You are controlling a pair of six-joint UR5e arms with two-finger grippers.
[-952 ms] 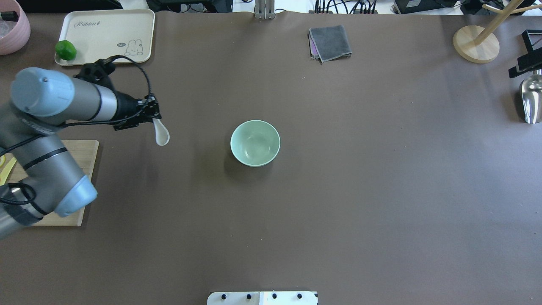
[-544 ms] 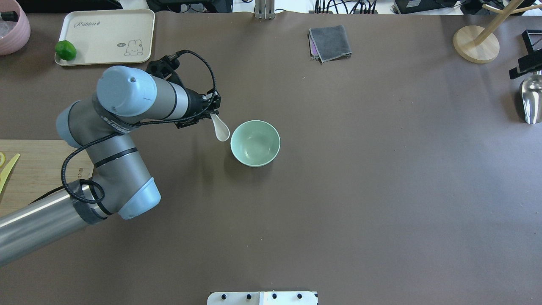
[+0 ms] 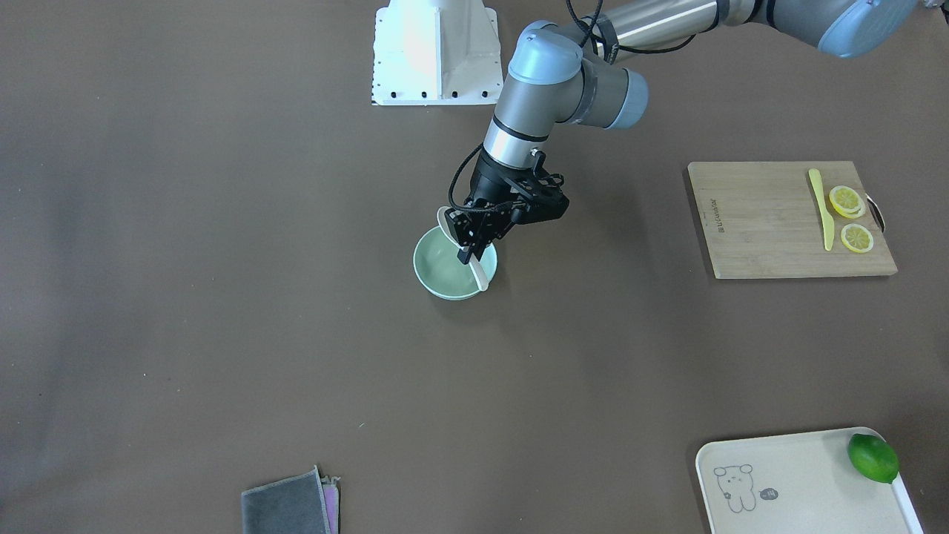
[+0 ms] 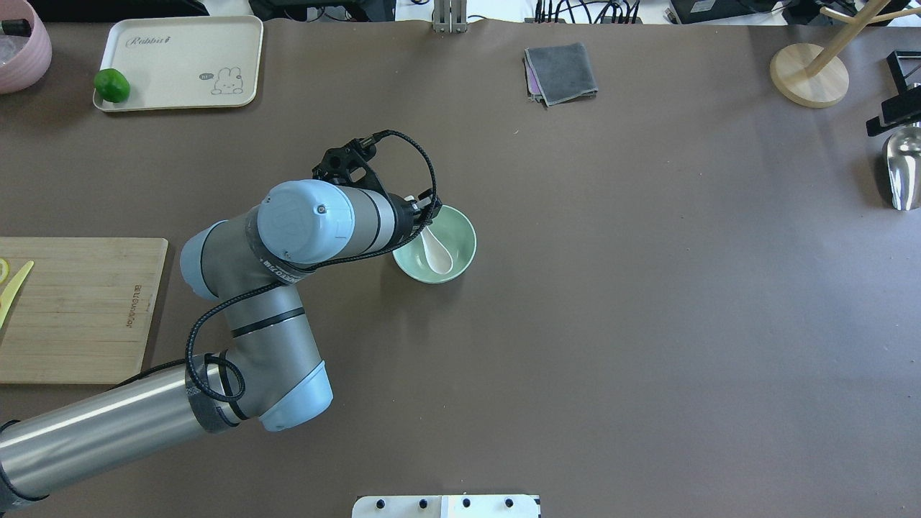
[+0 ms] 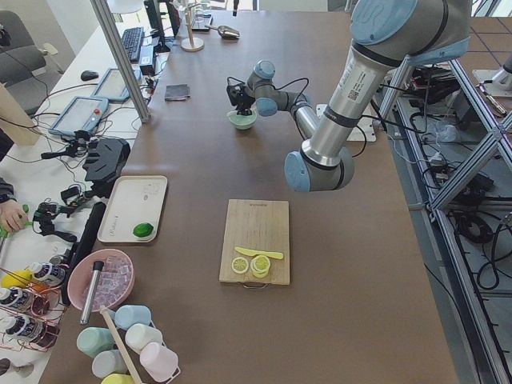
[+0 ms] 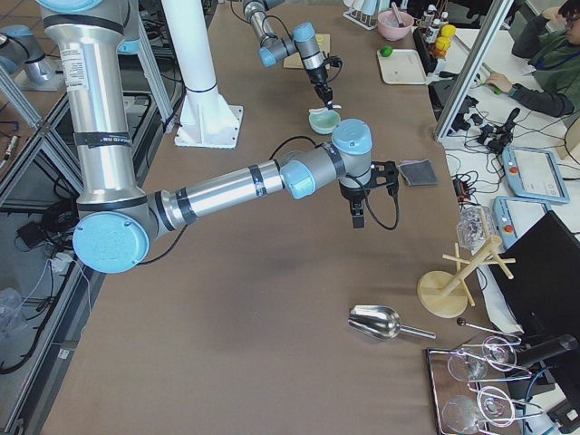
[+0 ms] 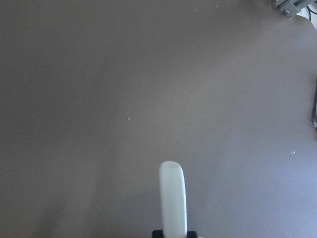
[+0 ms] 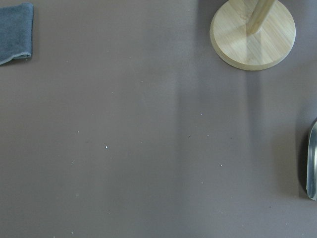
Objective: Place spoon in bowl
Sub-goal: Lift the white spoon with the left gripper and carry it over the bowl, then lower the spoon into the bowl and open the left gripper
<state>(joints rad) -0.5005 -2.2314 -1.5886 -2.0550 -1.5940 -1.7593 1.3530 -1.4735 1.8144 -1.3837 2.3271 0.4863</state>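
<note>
The left gripper (image 4: 426,218) was clamped on the spoon (image 4: 437,253) handle, scoop slanting down from the fingers, seemingly just above the bowl (image 4: 465,229).

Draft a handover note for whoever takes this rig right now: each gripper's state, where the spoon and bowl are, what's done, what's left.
Left gripper: shut on the handle of the spoon, above the bowl.
Right gripper: seen only from the side, so open or shut cannot be told; it is well away from the bowl.
Spoon: scoop hangs down over the bowl; contact with the bowl unclear.
Bowl: upright.
Done: spoon grasped and brought to the bowl.
Left: open the left gripper to release it, then withdraw.
</note>
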